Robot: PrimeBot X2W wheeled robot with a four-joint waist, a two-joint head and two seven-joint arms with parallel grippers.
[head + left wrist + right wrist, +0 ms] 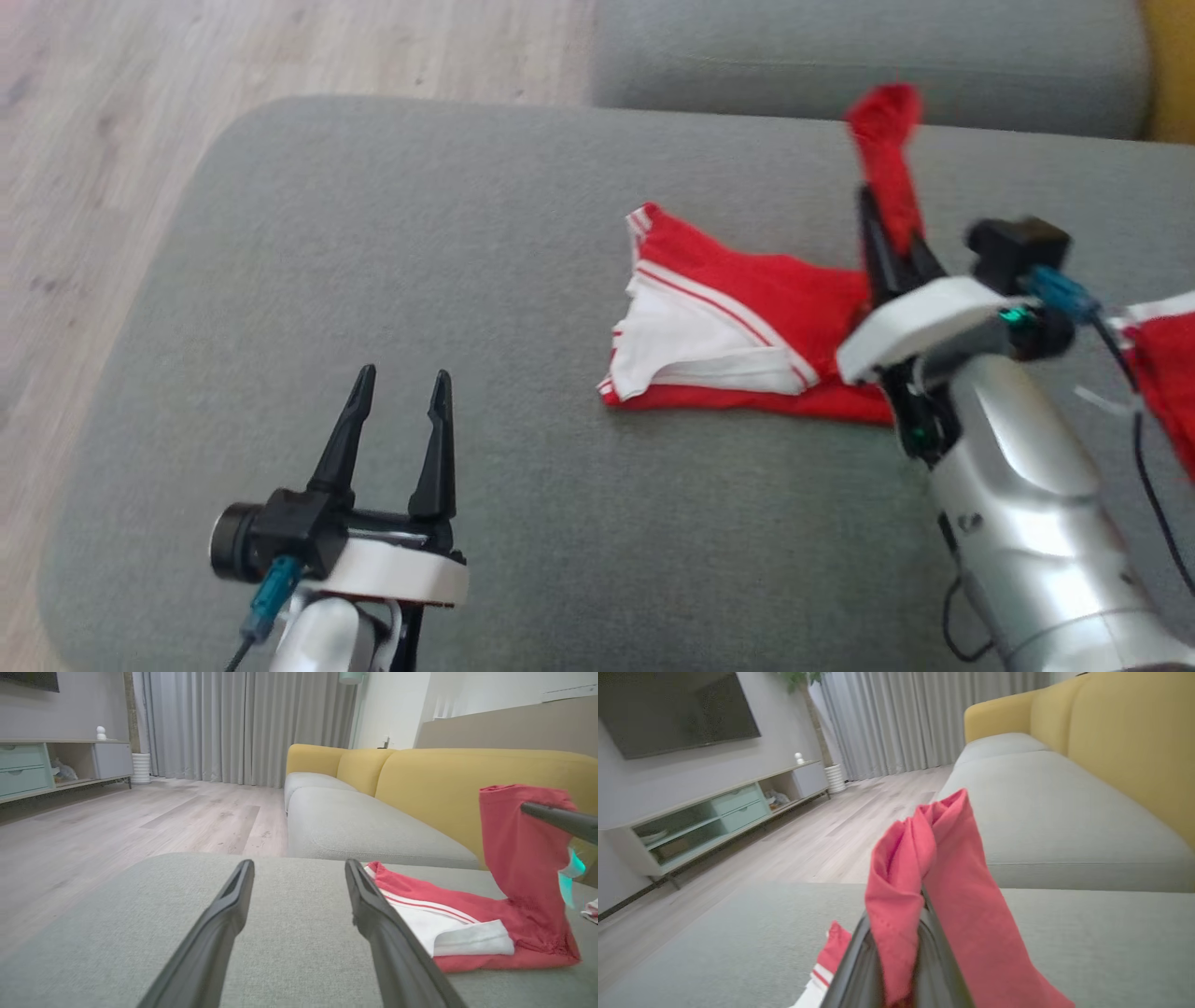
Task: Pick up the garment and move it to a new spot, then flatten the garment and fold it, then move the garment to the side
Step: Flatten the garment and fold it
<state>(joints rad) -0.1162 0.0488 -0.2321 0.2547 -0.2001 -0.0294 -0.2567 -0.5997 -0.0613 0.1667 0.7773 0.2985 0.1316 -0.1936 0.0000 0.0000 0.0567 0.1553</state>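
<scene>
One red garment [747, 289] lies on the grey cushion [373, 233], right of centre. My right gripper [887, 222] pinches one corner, raised above the cushion. My left gripper [401, 383] is spread wide, empty, over the cushion's near-left.

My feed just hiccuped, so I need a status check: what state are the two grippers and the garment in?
left gripper: open, holding nothing, over the grey cushion, apart from the garment.
right gripper: shut on the garment, pinching a bunched red part.
garment: red with white trim, partly folded; one end lifted by the right gripper, the rest lying on the cushion.
</scene>
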